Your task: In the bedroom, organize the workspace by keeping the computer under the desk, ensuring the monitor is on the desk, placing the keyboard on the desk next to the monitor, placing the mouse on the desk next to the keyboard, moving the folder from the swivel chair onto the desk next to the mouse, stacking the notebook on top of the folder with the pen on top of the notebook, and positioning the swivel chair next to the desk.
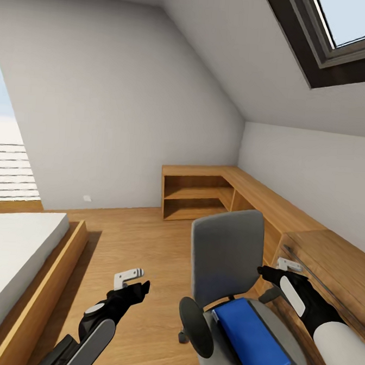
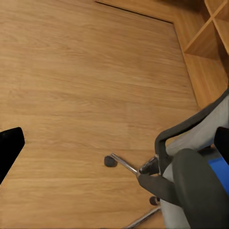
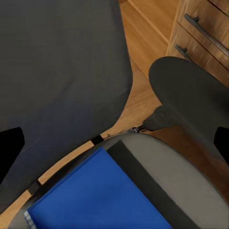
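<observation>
i have the swivel chair [image 1: 227,262] right in front of me in the bedroom, its grey back upright and the blue folder [image 1: 252,340] lying flat on its seat. my right gripper [image 1: 277,271] hangs above the chair's far armrest, close to the wooden drawer unit [image 1: 329,269]; in the right wrist view the folder [image 3: 98,198] sits just below and ahead of the fingertips, resting on the grey seat with the chair back [image 3: 62,81] rising beyond it and the black armrest pad [image 3: 191,95] off to one side. the two fingers [image 3: 9,152] show as dark tips at the frame edges, spread wide apart, with nothing between them.

my left gripper [image 1: 134,285] hovers over bare wood floor [image 1: 129,238] beside the chair's near armrest [image 1: 196,325]. in the left wrist view its fingers [image 2: 9,145] are also spread and empty, and ahead of them i see the chrome base and a castor [image 2: 110,161] of the chair. a bed [image 1: 13,268] lies off past the left arm, and low wooden shelving [image 1: 198,197] runs along the far wall under the skylight [image 1: 334,35].
</observation>
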`<state>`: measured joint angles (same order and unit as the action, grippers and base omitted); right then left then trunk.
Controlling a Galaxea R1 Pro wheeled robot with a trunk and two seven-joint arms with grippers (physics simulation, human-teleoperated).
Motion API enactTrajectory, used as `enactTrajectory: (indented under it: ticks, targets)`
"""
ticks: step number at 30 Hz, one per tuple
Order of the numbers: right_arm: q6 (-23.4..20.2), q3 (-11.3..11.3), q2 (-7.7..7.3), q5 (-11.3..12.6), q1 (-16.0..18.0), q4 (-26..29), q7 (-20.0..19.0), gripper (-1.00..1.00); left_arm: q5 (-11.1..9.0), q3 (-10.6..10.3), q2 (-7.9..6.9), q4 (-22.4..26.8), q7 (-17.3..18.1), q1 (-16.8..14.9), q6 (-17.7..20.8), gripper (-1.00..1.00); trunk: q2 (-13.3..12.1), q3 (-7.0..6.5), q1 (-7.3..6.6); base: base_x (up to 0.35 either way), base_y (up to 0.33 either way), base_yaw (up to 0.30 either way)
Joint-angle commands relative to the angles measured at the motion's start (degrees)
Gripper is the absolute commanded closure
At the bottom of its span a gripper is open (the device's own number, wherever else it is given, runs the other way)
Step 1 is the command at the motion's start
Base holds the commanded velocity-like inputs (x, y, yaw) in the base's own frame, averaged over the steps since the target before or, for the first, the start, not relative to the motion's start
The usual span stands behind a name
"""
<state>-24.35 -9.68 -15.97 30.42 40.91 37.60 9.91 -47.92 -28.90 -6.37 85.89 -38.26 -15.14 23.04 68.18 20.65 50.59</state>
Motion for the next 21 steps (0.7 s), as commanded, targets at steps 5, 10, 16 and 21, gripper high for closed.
enactTrajectory:
  ticks: [5,10,16,21]
  targets:
    - [-0.17,-0.30,-0.11,0.61,0.04,0.11,0.55,-1.00,-0.40,1.80,-0.02,-0.04,-0.43,-0.06,0.07,-1.00,0.05,0.07,0.00,0.000,0.000,0.006]
    - [-0.66,-0.25,-0.12,0.61,0.04,0.11,0.55,-1.00,-0.42,5.35,0.22,-0.08,-0.41,-0.07,0.07,-1.00,0.05,0.07,0.00,0.000,0.000,0.001]
    - [-0.89,0.20,-0.12,0.61,0.04,0.11,0.55,-1.00,-0.42,6.40,0.30,-0.03,-0.41,-0.07,0.07,-1.00,0.85,0.43,0.44,0.000,0.000,0.000]
    - [-0.96,0.27,-0.12,0.60,0.04,0.11,0.55,-1.00,-0.44,6.50,0.22,-0.07,-0.41,-0.07,0.07,-1.00,2.86,1.33,1.54,0.000,0.000,0.000]
